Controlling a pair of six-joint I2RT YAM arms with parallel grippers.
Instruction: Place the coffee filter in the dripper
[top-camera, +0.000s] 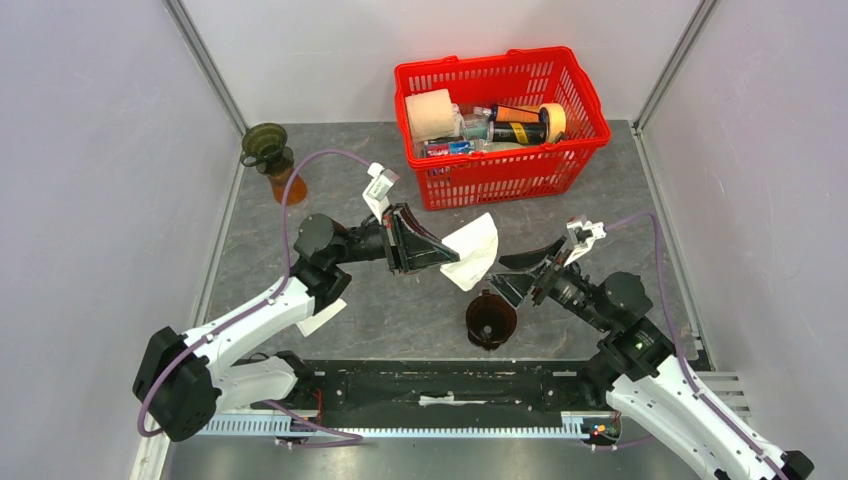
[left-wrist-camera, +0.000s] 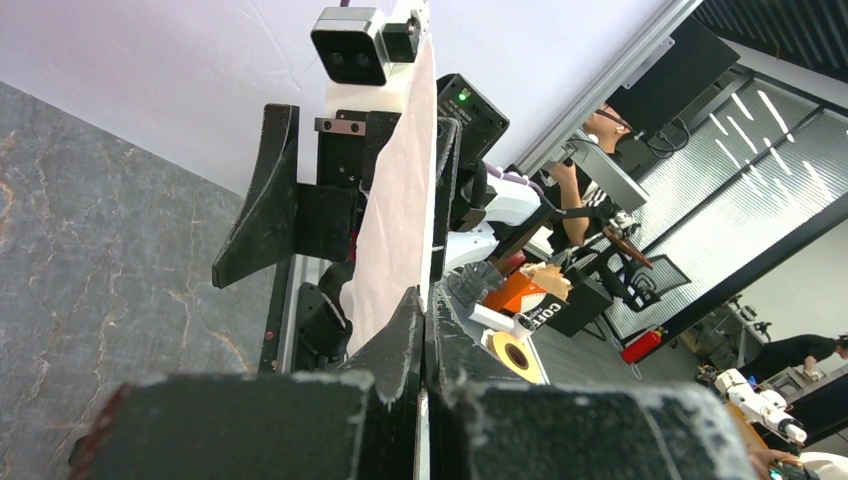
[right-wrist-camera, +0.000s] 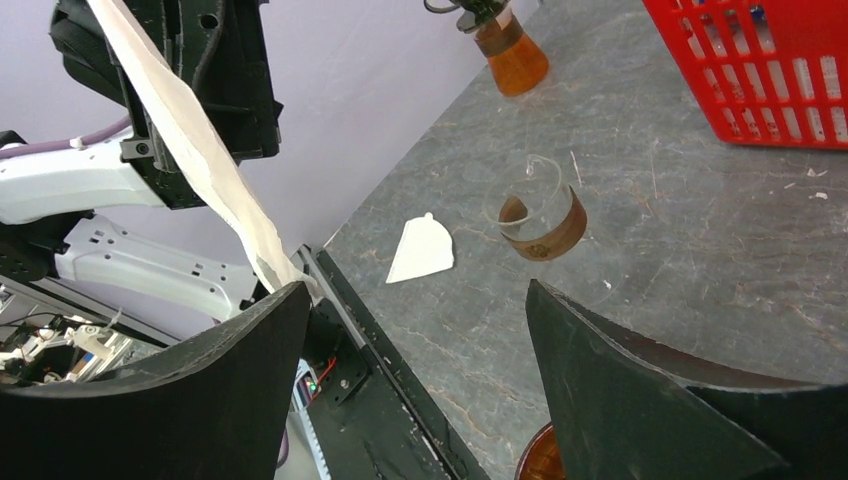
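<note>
My left gripper (top-camera: 443, 250) is shut on a white paper coffee filter (top-camera: 476, 249) and holds it in the air above the table's middle. In the left wrist view the filter (left-wrist-camera: 400, 200) stands edge-on between the closed fingers (left-wrist-camera: 428, 300). The brown dripper (top-camera: 491, 318) stands on the table just below and in front of the filter. My right gripper (top-camera: 515, 272) is open and empty, just right of the filter and above the dripper. In the right wrist view the filter (right-wrist-camera: 200, 160) hangs at the left, and the dripper's rim (right-wrist-camera: 535, 462) shows at the bottom edge.
A second white filter (top-camera: 322, 315) lies on the table by the left arm. An amber carafe with a dark dripper (top-camera: 270, 155) stands at the back left. A red basket (top-camera: 500, 180) full of items is at the back. A clear ring with a brown band (right-wrist-camera: 540, 215) sits mid-table.
</note>
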